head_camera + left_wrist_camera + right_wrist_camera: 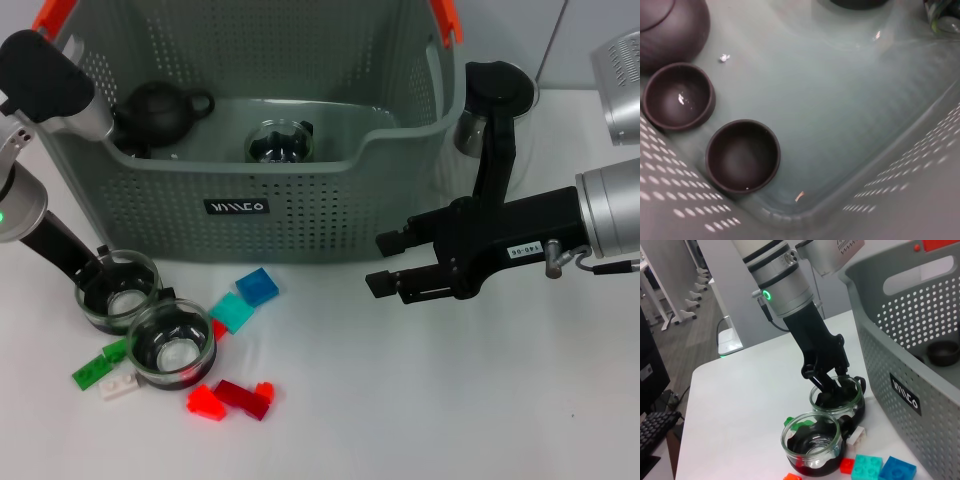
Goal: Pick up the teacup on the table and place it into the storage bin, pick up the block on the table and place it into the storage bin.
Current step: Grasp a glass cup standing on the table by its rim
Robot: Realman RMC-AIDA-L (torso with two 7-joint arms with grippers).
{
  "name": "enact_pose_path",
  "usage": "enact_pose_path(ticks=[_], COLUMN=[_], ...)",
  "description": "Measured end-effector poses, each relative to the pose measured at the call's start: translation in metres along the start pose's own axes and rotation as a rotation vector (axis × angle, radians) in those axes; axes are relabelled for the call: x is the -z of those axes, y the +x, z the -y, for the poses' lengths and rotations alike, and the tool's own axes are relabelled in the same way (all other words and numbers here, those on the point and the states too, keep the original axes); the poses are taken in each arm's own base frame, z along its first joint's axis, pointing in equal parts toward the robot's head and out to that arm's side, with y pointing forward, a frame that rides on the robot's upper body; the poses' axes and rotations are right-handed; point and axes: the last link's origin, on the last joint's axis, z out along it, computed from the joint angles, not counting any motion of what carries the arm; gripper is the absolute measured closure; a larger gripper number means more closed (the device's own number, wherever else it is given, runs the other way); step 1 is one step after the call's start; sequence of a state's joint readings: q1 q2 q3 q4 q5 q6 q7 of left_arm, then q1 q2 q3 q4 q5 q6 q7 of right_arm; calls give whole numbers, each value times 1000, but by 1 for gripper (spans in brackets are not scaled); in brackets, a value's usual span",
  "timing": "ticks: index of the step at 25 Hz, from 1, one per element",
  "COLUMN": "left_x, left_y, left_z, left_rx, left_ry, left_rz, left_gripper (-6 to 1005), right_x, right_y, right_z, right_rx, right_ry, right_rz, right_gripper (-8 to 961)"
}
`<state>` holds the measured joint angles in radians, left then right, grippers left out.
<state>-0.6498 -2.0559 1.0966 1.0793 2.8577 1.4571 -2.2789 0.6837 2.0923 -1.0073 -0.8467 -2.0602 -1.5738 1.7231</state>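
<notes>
Two glass teacups stand on the table in front of the storage bin [300, 210]: one [116, 291] at the left and one [172, 341] just in front of it. My left gripper [90, 270] reaches down at the back rim of the left teacup [837, 395], which rests on the table. Loose blocks lie around them: blue [258, 287], teal [232, 312], green [98, 366], white [118, 385] and red [205, 401]. My right gripper [388, 262] hovers open and empty over the table, in front of the bin's right end.
The bin holds a dark teapot [160, 110], a glass cup [280, 143] and two small dark cups [679, 95] [742, 155]. A glass vessel [470, 132] stands right of the bin, behind my right arm. White table lies in front of the right gripper.
</notes>
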Motion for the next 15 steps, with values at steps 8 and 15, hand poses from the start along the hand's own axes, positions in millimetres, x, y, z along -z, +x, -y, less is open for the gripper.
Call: enact_pose_path(ticks=[8, 15], left_x=[0, 2], left_y=[0, 0], left_z=[1, 1], left_rx=[13, 12], left_ry=[1, 4], left_rz=[6, 6], left_gripper=[857, 948], right_x=[0, 1], right_y=[1, 2], right_z=[0, 0], right_rx=[1, 0], right_ry=[0, 1], right_rz=[1, 2], right_gripper=[344, 343])
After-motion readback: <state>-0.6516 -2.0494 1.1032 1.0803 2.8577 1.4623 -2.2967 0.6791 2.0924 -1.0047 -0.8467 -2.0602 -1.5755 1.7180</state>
